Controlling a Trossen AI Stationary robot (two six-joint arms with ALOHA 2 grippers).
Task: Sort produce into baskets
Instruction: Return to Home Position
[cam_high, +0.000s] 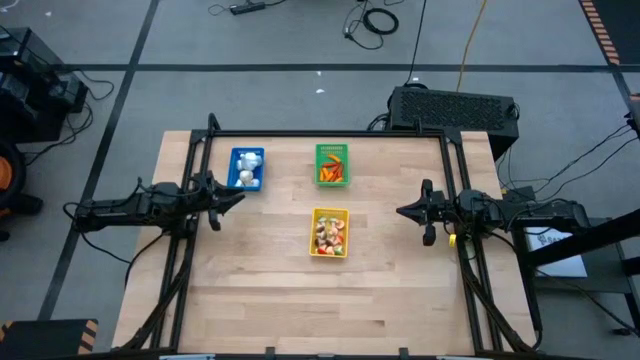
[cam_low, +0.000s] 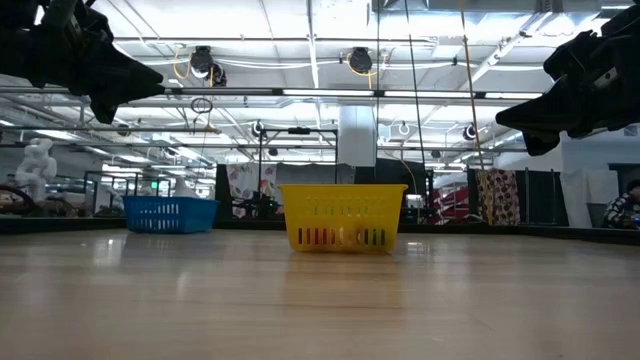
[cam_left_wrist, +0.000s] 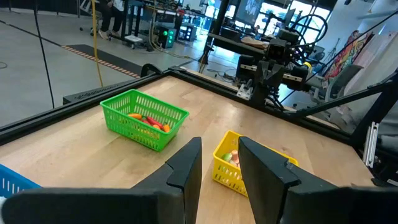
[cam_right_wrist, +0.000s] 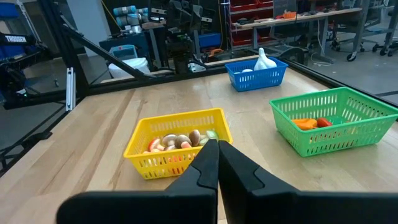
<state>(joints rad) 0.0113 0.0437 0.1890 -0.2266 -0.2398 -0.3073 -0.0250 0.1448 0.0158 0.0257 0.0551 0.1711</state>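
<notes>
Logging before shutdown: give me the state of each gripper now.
Left gripper: jaws open, holding nothing.
Right gripper: jaws shut, holding nothing.

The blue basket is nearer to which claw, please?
Left. The left claw hovers just beside the blue basket; the right claw is far off, past the yellow basket.

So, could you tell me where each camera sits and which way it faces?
High: overhead, straight down on table; left pincer, right pincer at sides.
Low: table height, facing yellow basket; pincers overhead.
Left wrist: past its open pincer, toward green basket.
Right wrist: past its shut pincer, toward yellow basket.
All share the yellow basket.
</notes>
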